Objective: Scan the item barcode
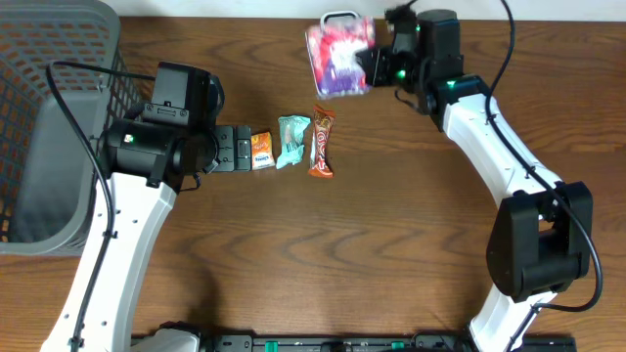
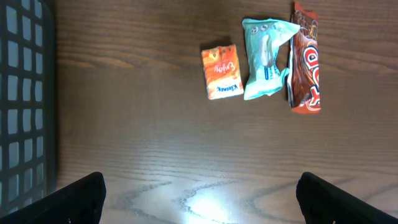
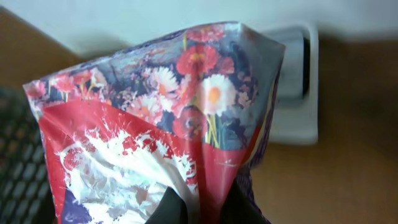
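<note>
My right claw [image 1: 375, 65] pinches the floral pouch [image 1: 337, 57] by what may be the scanner [image 3: 295, 93]; my left claw [image 2: 199, 199] hangs spread near the orange packet [image 2: 221, 71].

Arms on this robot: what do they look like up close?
Both the left arm and right arm have white tubular links, chunky black joint housings and black fingers. Thin black cables loop alongside. Small green lights glow near the right wrist.

Our left arm [image 1: 127, 225] angled rightward, left gripper [image 1: 245, 149] spread wide, our right arm [image 1: 499, 137] stretched forward, right gripper [image 1: 375, 66] clamped on floral pouch [image 1: 337, 54]
</note>
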Action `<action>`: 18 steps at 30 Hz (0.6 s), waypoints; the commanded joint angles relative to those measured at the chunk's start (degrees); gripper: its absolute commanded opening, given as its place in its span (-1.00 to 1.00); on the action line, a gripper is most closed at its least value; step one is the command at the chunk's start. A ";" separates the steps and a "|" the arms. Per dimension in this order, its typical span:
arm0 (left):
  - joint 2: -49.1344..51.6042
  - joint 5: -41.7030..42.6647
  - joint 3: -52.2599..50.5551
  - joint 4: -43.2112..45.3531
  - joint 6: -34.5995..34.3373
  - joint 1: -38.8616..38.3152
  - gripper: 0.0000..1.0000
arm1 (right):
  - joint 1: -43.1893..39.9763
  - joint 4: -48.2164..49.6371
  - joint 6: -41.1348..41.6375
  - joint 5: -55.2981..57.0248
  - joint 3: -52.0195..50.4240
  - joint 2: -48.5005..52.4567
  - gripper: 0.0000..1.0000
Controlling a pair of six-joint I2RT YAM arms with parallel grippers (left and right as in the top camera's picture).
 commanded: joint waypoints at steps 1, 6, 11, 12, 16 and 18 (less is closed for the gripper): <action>-0.26 -0.52 -0.11 -0.20 -0.11 -0.07 0.96 | 1.73 5.01 1.38 9.38 0.81 -0.76 -0.98; -0.26 -0.52 -0.11 -0.20 -0.11 -0.07 0.95 | 3.50 9.90 1.40 22.01 0.83 0.28 -0.98; -0.26 -0.52 -0.11 -0.20 -0.11 -0.07 0.95 | 3.54 19.02 2.25 24.85 0.87 4.68 -0.98; -0.26 -0.52 -0.11 -0.20 -0.11 -0.07 0.96 | 3.43 20.48 3.02 24.87 0.94 5.57 -0.98; -0.26 -0.52 -0.11 -0.22 -0.11 -0.07 0.96 | 3.10 23.45 4.70 24.96 1.53 9.51 -0.98; -0.26 -0.52 -0.11 -0.20 -0.11 -0.07 0.96 | 3.08 25.00 4.66 24.96 1.55 11.45 -0.98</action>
